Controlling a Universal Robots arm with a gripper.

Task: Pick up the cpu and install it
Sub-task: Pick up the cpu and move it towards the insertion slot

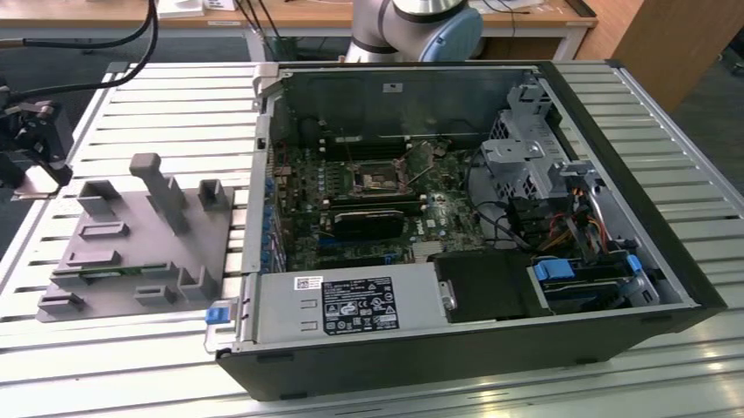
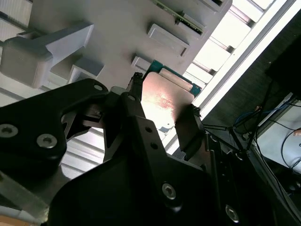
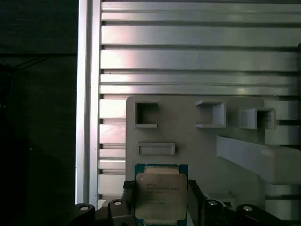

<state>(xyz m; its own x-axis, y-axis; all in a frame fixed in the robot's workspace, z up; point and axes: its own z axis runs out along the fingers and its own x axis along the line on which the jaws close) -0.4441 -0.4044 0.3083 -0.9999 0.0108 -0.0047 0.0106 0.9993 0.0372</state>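
And the gripper [image 3: 161, 190] has its fingers pinched on two opposite edges of the cpu [image 3: 160, 200], over the corner of the grey fixture [image 3: 188, 146], a light, stiff chip, probably delicate underneath, so I'd judge the edges the safest hold.

An open computer case [image 1: 465, 370] lies on its side on a slatted metal table [image 1: 174, 96]. Its green circuit board [image 1: 305, 237] faces up, with a square socket [image 1: 381, 180] near the middle. A silver power supply [image 1: 348, 305] sits along the case's edge nearest the camera (a blue latch [image 1: 218, 315] is just beside it). Coloured wires [image 1: 570, 228] run below a metal drive cage [image 1: 524, 144]. Beside the case, at the exterior view's left, rests a grey plastic holder [image 1: 122, 261] with upright posts and shallow pockets. A wooden desk [image 1: 314, 13] stands behind.
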